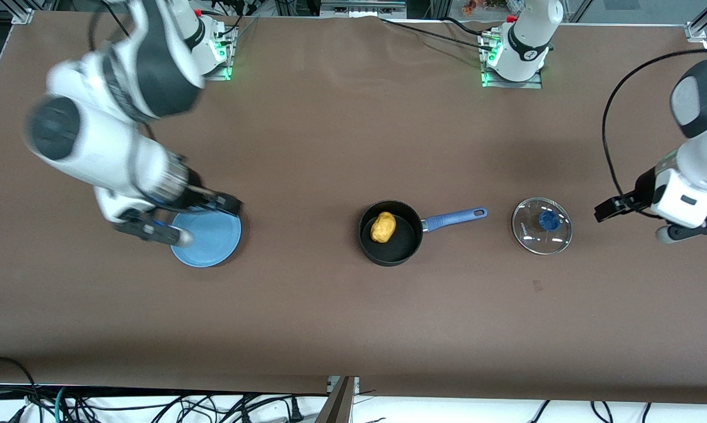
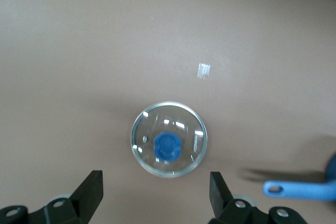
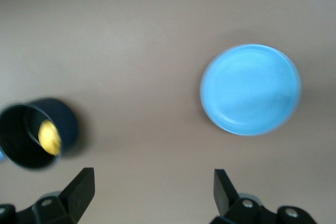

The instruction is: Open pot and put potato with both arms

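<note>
From the front, the potato (image 1: 383, 227) sits inside the open pot (image 1: 389, 233) at mid-table, with the lid (image 1: 542, 226) lying flat on the table toward the left arm's end; the left gripper (image 1: 638, 217) hangs near the lid, and the right gripper (image 1: 180, 220) is over a blue plate (image 1: 212, 239). The left wrist view shows its fingers (image 2: 90, 195) spread wide and empty with the lid between them on the table below. The right wrist view shows fingers (image 3: 82, 187) equally wide and empty, above bare table between plate and pot.

the pot (image 1: 390, 234) stands uncovered with the potato (image 1: 383, 227) inside; its lid (image 1: 542, 226) lies apart on the desk (image 1: 341, 147), bare desk between. the plate (image 1: 207, 238) sits under the right gripper (image 1: 180, 218).
</note>
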Motion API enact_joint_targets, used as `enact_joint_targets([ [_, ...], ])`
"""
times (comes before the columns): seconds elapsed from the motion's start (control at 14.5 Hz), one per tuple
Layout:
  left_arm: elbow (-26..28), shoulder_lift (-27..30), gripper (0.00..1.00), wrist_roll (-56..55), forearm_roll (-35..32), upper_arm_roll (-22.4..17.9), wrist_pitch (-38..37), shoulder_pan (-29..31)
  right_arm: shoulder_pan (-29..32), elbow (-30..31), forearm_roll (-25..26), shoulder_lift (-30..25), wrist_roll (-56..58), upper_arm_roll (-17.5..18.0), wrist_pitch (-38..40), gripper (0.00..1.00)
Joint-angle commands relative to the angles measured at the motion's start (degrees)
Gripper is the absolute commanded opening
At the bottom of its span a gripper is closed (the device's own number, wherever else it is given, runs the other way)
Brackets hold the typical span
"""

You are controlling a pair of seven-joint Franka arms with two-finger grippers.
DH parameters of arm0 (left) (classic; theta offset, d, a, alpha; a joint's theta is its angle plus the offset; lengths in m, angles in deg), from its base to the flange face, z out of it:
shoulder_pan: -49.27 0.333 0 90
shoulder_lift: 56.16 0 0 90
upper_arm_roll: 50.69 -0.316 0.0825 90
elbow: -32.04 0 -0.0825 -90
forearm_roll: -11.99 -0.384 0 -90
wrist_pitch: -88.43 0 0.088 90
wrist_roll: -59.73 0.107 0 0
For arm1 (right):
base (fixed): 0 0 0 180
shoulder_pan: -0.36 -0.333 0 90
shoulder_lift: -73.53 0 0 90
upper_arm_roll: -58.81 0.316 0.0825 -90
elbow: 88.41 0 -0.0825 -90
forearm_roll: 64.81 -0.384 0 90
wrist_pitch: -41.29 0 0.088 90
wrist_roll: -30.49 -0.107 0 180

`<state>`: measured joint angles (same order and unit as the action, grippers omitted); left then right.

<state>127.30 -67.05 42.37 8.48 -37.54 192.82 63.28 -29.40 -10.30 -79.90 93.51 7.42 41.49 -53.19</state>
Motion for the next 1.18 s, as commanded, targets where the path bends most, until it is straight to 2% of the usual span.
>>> enact_joint_targets([
  [0.0, -8.3, -0.1, 0.94, 0.6, 2.8, 0.2, -9.9, 0.0, -1.0, 12.5, 2.9, -12.0, 9.7, -3.4, 2.4, 1.0],
  [0.14, -12.4, 0.0, 0.99, 0.6, 3.0, 0.6, -15.1, 0.0, -1.0, 13.7, 5.8, -15.2, 12.3, -4.4, 4.7, 1.0],
  [0.28, -14.9, 0.0, 1.0, 0.4, 3.1, 2.0, -17.0, 0.0, 1.4, 13.8, 8.8, -17.9, 14.2, -3.3, 7.5, 1.0],
  [0.35, -15.8, 0.0, 1.0, 0.4, 3.1, 2.1, -18.2, 0.0, 4.5, 13.8, 10.2, -19.2, 15.8, -0.6, 8.9, 1.0],
  [0.48, -17.1, 0.3, 1.0, 0.4, 3.1, 2.1, -19.7, 0.1, 14.1, 13.8, 11.7, -21.2, 18.7, 7.3, 11.0, 1.0],
  [0.69, -19.4, 0.1, 1.0, -2.2, 5.3, 2.1, -19.9, -0.2, 20.9, 13.8, 12.9, -22.3, 19.9, 13.8, 11.9, 1.0],
  [0.83, -19.4, 0.3, 1.0, -3.3, 5.5, 3.8, -20.1, -0.1, 26.7, 13.6, 13.2, -22.1, 21.3, 19.3, 11.5, 1.0],
  [1.11, -18.6, 0.4, 1.0, -6.0, 4.6, 7.9, -22.0, 0.0, 26.9, 12.4, 13.3, -21.5, 22.4, 19.8, 10.1, 1.0],
])
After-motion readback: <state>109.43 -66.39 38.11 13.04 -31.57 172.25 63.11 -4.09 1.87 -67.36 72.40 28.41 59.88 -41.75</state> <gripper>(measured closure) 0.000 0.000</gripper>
